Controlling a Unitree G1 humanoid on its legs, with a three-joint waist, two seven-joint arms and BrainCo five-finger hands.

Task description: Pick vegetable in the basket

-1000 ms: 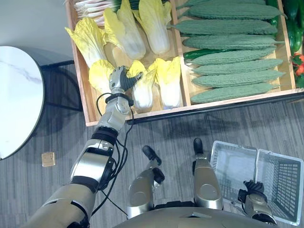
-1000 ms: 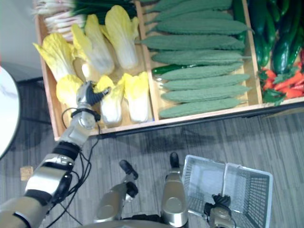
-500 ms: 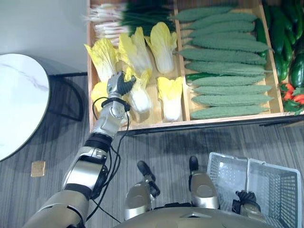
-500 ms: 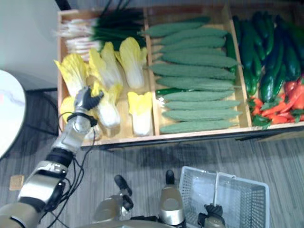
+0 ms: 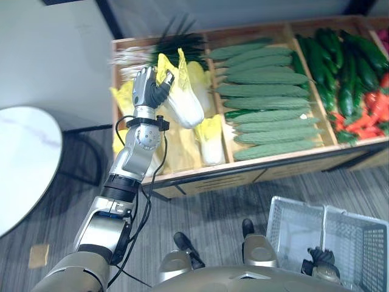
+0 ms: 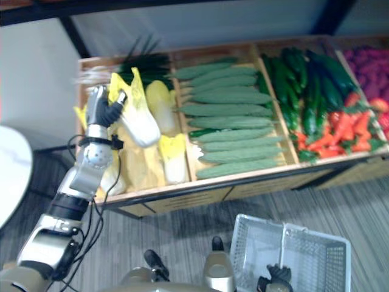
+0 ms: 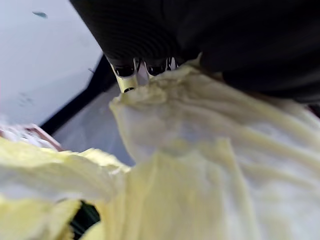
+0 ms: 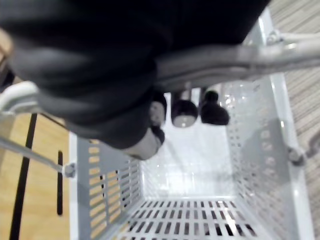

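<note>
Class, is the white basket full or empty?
Empty: the white basket shows a bare perforated floor; the left robot hand holds the napa cabbage.

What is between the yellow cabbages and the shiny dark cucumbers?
Bumpy pale-green gourds, a whole stack of them, lie between the cabbages and the cucumbers, as the left eye view shows.

Pale cabbage (image 5: 185, 106) (yellow-leafed) held aloft.
</note>
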